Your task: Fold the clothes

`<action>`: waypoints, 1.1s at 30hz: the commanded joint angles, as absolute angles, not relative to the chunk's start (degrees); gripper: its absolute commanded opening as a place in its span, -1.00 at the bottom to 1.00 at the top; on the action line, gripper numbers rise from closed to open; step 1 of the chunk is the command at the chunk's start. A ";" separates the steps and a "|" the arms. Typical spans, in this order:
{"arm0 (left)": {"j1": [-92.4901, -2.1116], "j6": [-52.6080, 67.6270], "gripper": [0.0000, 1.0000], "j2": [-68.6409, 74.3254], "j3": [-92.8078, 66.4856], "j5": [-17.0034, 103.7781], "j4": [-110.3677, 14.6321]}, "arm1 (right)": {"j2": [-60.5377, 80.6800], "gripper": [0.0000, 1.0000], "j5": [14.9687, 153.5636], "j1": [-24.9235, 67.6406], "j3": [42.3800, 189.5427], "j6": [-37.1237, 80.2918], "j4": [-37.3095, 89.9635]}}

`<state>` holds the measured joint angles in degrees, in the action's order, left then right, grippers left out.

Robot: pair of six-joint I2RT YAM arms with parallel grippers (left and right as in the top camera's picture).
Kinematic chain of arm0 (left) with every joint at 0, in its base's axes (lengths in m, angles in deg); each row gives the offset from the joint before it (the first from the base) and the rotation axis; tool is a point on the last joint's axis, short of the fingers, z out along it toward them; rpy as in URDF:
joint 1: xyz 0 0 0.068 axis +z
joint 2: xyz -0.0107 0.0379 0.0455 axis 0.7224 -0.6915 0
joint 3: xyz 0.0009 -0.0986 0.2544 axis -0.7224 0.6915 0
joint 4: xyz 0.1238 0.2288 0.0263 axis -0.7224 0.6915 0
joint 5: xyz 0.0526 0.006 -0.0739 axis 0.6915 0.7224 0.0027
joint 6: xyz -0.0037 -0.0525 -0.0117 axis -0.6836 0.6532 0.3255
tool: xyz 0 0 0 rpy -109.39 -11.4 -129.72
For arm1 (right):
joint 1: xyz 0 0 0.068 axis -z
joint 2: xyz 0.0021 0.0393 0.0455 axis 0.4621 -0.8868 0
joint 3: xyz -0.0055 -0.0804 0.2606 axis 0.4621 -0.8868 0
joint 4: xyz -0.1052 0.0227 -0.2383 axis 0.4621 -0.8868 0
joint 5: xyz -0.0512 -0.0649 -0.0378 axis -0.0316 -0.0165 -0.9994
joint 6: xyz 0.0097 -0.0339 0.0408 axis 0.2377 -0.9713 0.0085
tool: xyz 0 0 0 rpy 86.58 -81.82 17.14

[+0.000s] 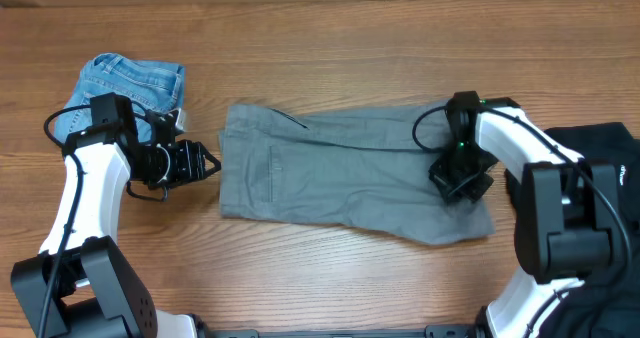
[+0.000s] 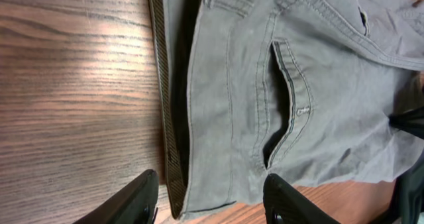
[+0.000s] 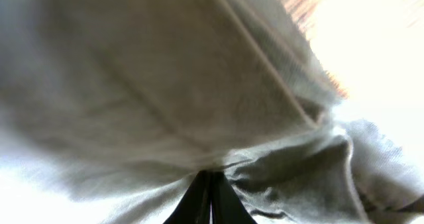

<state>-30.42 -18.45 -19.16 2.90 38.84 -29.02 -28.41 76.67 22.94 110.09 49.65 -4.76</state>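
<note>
The grey shorts (image 1: 340,168) are lying limp on the surface (image 1: 330,278), looking soft and light. The right gripper (image 1: 462,185) is clamping the leg hem (image 1: 465,223); the left gripper (image 1: 205,165) is hanging, jaws apart, by the firmer waistband (image 2: 173,85).

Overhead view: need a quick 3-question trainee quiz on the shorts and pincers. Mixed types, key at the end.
1. True or false: the left pincer is shut on the grey shorts.
2. Which pincer has grey cloth pinched between its fingers? A) the left one B) the right pincer C) neither
3. Fill in: the light-blue denim shorts lie on the robot's ___ side of the table.

Key:
1. False. It is open at the end of the shorts.
2. B
3. left
</note>
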 commanded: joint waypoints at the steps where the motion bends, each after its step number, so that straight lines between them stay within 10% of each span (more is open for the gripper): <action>1: -31.79 -19.54 0.11 -17.85 1.64 38.19 -30.07 | -19.64 -0.71 76.52 23.12 110.40 40.45 -0.79; 14: -38.15 -19.01 0.12 -17.85 1.64 43.98 -31.57 | -24.28 -0.92 81.72 23.64 110.29 39.38 11.78; 21: -38.15 -18.86 0.12 -17.85 1.64 44.02 -32.19 | -26.35 -0.92 87.64 23.90 110.46 40.03 39.21; 29: -38.15 -19.21 0.13 -17.87 1.64 42.56 -31.60 | -22.40 -0.92 99.84 25.68 113.42 25.98 26.05; 33: -40.01 -19.34 -0.39 -17.87 1.64 37.92 -36.12 | -18.44 -0.92 106.55 24.52 113.42 20.51 17.25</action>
<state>-38.18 -18.62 -19.13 2.79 42.69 -33.47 -24.01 98.86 25.68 111.62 27.86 21.31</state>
